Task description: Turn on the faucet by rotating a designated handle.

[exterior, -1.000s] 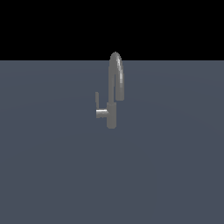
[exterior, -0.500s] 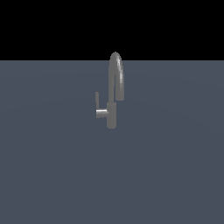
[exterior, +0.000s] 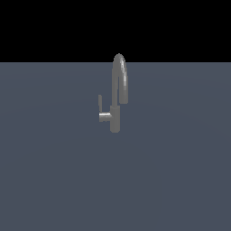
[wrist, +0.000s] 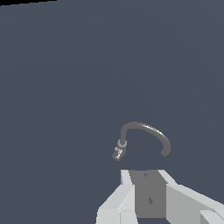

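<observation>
Faucet (exterior: 116, 97) stands near the centre of the exterior view, a small grey metallic tap on a plain slate-grey surface (exterior: 54, 180). Vertical post, tall arched gooseneck rising from it, its top crossing the line where the grey surface meets a flat black background (exterior: 54, 27). Short horizontal stub leaves the post toward 9 o'clock; at its end the handle (exterior: 100, 103), a thin flat blade, points up toward 12 o'clock, parallel to the post and just beside it, apart from the spout. No brand, label or writing legible anywhere on the tap or surface. No arm visible in this view.

Wrist view: faucet seen from above, gooseneck reading as a dark curved arc over the same uniform slate-grey surface. The stub end with the handle (wrist: 119, 149) shows as a small pale knob at one end of the arc; blade shape too small to resolve. A sliver of black background at one corner. Gripper (wrist: 146, 175): two white fingers (wrist: 127, 178) frame a grey gap; jaws stand apart with nothing between them, clear of the faucet, no contact with handle or spout. No markings readable on the fingers.
</observation>
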{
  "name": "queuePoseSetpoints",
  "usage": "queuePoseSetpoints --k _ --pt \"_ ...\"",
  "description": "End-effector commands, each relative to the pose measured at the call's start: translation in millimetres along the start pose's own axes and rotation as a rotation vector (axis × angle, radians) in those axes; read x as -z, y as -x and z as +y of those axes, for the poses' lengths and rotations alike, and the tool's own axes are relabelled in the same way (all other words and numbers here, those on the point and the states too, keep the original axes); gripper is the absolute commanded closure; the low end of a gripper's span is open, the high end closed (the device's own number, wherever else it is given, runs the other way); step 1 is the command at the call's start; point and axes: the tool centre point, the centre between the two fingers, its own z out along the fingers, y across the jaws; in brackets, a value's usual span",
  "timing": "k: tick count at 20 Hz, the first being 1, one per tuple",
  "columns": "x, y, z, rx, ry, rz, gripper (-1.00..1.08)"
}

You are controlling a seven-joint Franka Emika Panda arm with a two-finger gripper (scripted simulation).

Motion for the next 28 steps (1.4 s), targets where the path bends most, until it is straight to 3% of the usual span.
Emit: queuePoseSetpoints --k 1,8,14,21,28 --pt "-21 7 -16 -0.043 0.021 0.023 1.08" --pt "-100 28 -52 -0.155 0.093 0.071 1.08" --pt "-187 47 -67 -0.254 0.166 0.093 1.08" --pt "-288 68 -61 -0.363 0.253 0.098 1.08" --pt "-353 83 -46 -0.434 0.311 0.093 1.08"
